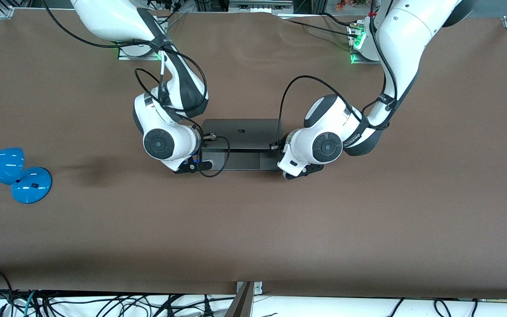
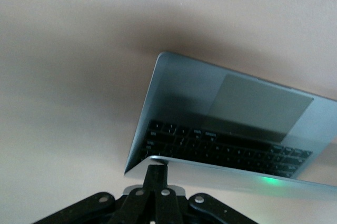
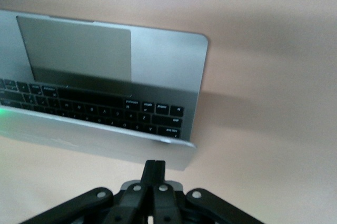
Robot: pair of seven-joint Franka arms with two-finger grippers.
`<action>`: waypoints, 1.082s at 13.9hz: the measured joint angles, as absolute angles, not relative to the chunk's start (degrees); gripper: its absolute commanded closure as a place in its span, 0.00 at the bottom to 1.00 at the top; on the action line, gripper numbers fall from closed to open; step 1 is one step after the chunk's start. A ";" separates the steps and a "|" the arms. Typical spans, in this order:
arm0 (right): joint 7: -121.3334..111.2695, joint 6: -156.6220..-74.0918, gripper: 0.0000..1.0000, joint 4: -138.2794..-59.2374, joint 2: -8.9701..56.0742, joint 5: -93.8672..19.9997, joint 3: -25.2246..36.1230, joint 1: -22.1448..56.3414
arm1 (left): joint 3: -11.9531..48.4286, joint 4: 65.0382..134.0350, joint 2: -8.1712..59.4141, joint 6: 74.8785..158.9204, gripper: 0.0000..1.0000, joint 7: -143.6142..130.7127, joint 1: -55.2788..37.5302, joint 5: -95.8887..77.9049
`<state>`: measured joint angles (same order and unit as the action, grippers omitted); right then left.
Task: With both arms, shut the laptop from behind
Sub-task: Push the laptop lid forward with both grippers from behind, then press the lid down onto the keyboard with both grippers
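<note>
The space-grey laptop lies in the middle of the brown table, its lid tipped partly down over the keyboard, apple logo facing up. My right gripper is shut, its tips against the lid's outside at the corner toward the right arm's end. My left gripper is shut, its tips against the lid's other corner. In the left wrist view the shut fingertips touch the lid's top edge, with the keyboard and trackpad past it. In the right wrist view the shut fingertips meet the lid's outside.
A blue desk lamp lies near the table's edge at the right arm's end. Loose black cables from both wrists hang by the laptop. Bare brown table surrounds the laptop. More cables run along the table's edge nearest the front camera.
</note>
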<state>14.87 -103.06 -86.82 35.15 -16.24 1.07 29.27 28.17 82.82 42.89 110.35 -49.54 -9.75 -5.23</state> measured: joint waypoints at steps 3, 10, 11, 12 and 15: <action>14.81 -103.26 1.00 -84.92 36.88 -15.94 1.23 29.24 | 28.08 82.72 44.55 112.71 1.00 -49.54 -9.76 -4.42; 14.77 -106.07 1.00 -83.06 41.09 -15.74 1.35 29.01 | 27.62 81.71 47.24 114.38 1.00 -49.54 -9.92 -2.83; 14.76 -106.63 1.00 -83.06 41.70 -15.37 1.35 28.98 | 27.23 81.51 47.52 114.49 1.00 -49.54 -10.30 -2.71; 14.75 -107.28 1.00 -83.03 42.22 -14.84 1.35 28.97 | 26.43 81.30 47.74 114.87 1.00 -49.54 -10.97 -2.69; 14.68 -109.38 1.00 -83.02 43.57 -14.40 1.35 28.97 | 24.82 81.20 48.37 116.36 1.00 -49.54 -12.53 -2.69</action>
<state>14.68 -109.38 -83.02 43.57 -14.40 1.35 28.97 24.82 81.20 48.37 116.36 -49.54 -12.53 -2.69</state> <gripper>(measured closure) 0.991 0.991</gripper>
